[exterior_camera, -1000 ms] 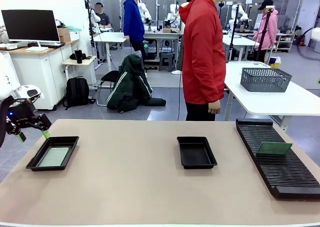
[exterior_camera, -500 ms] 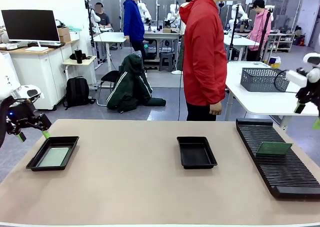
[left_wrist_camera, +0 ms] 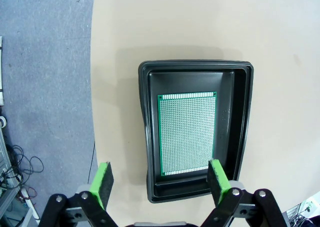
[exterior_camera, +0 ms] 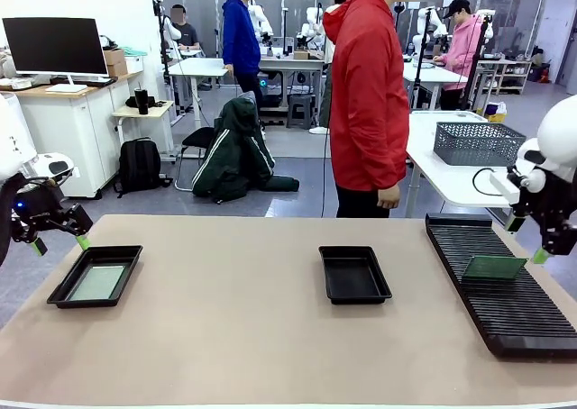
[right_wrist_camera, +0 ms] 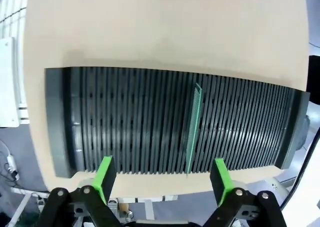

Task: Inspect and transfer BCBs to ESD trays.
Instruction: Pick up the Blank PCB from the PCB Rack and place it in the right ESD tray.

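While your right gripper point(right_wrist_camera: 162, 179), the nearer one, is hovering empty with jaws wide apart, the BCB point(right_wrist_camera: 192, 129) is standing on edge in the rack point(right_wrist_camera: 125, 117) straight ahead of it, its length running crosswise to the closing line.

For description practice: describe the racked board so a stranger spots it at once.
Find the long black ribbed rack at the table's right. A thin green board stands in its slots; the other board lies flat in a tray.

Bright, even indoor light, faint shadows; wrist views bow the rack point(right_wrist_camera: 125, 122), far background seems soft
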`<state>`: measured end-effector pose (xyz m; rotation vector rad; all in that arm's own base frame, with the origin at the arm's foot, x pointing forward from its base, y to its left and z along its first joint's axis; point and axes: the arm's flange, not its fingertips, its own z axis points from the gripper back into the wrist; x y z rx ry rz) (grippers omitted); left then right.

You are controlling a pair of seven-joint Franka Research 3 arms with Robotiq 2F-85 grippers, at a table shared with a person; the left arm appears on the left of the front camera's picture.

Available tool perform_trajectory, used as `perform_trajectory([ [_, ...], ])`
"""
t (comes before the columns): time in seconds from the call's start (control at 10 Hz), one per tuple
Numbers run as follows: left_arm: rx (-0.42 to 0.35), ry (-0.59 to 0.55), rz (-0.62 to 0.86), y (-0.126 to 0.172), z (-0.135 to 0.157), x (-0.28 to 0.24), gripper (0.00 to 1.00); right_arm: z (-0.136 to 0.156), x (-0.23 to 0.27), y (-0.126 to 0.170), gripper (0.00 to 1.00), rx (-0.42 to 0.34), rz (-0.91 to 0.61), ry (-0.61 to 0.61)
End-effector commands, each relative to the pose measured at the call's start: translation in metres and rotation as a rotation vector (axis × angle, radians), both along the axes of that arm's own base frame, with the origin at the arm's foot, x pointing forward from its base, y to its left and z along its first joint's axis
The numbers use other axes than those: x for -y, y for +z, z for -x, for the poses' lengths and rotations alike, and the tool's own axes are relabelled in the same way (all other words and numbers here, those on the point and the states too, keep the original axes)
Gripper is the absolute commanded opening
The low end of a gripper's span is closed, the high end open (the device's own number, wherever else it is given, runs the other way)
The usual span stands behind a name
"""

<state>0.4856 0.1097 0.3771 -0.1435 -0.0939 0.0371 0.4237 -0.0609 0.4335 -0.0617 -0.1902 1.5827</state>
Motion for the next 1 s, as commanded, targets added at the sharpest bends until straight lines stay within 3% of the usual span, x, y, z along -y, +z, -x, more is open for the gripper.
perform_trajectory([
  [0.0,0.007,-0.001,0.001,-0.002,0.0,-0.001,1.0,-0.008,-0.004,-0.026,1.0,0.056,0.007,0.012],
  [0.5,0.007,-0.001,0.001,-0.002,0.0,-0.001,1.0,-0.03,-0.003,-0.069,1.0,0.103,-0.01,-0.035],
  [0.9,0.007,-0.001,0.001,-0.002,0.0,-0.001,1.0,-0.029,-0.002,-0.07,1.0,0.079,-0.007,-0.062],
])
